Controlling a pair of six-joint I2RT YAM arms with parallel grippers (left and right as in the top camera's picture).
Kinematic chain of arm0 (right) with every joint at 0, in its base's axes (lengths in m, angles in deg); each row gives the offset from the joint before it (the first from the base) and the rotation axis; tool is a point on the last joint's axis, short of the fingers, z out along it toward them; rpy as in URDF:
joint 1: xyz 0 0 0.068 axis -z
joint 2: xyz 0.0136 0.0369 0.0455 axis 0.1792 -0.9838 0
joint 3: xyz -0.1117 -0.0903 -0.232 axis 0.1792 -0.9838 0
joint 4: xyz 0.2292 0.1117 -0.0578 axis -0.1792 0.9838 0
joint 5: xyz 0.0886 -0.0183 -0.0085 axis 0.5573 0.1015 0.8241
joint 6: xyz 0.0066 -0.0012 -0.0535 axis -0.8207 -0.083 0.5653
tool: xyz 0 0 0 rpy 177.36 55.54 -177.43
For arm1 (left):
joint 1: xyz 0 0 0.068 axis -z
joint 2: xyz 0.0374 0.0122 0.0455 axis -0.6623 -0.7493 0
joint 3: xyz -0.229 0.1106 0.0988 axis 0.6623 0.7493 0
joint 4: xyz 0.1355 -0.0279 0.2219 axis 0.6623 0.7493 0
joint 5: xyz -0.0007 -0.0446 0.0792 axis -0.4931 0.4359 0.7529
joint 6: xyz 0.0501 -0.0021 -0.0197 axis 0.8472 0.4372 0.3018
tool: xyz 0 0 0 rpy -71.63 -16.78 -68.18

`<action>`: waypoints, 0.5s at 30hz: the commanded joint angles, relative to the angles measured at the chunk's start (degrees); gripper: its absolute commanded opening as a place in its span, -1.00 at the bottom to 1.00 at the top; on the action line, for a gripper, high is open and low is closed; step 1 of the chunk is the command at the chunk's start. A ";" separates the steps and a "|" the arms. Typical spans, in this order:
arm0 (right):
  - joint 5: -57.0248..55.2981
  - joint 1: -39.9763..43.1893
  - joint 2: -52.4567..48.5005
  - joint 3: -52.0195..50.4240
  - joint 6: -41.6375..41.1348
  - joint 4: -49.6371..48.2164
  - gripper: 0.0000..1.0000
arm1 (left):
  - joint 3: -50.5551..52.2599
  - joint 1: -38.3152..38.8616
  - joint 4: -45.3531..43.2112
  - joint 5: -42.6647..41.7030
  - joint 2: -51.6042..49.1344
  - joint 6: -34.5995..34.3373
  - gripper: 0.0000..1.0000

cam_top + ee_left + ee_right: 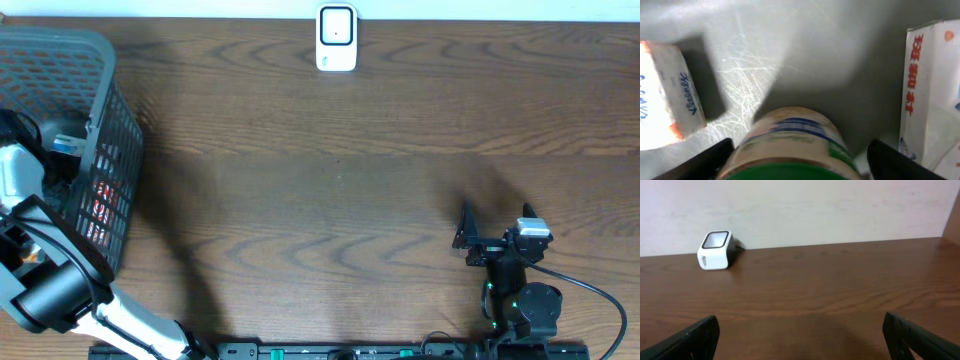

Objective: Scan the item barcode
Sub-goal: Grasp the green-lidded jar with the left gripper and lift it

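The left pincer is down inside the grey mesh basket at the table's 9 o'clock edge. Its jaws are apart and straddle a tan can with blue print and a green band. The 9 o'clock finger looks flush with the can's side, while the 3 o'clock finger stands off it with a gap — no clamp yet. The can sits on the basket's scratched grey floor, between a white box with blue script at 9 o'clock and a white carton with red characters at 3 o'clock. From overhead this pincer shows inside the basket. The right pincer sits over the brown table at about 4 o'clock, jaws spread wide and holding nothing. It points toward 12 — where the white scanner stands at the far edge, well apart from both.
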 commanded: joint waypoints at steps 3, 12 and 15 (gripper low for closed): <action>-0.35 -0.55 0.31 -0.04 0.74 0.17 0.98 | 0.68 -0.31 0.76 0.02 -2.40 0.76 0.35; -0.35 -0.55 0.31 -0.04 0.74 0.17 0.99 | -0.15 -0.31 4.20 0.02 6.14 1.01 0.33; -0.35 -0.55 0.31 -0.04 0.74 0.17 0.99 | -0.42 -0.31 6.03 -0.02 12.81 0.96 0.33</action>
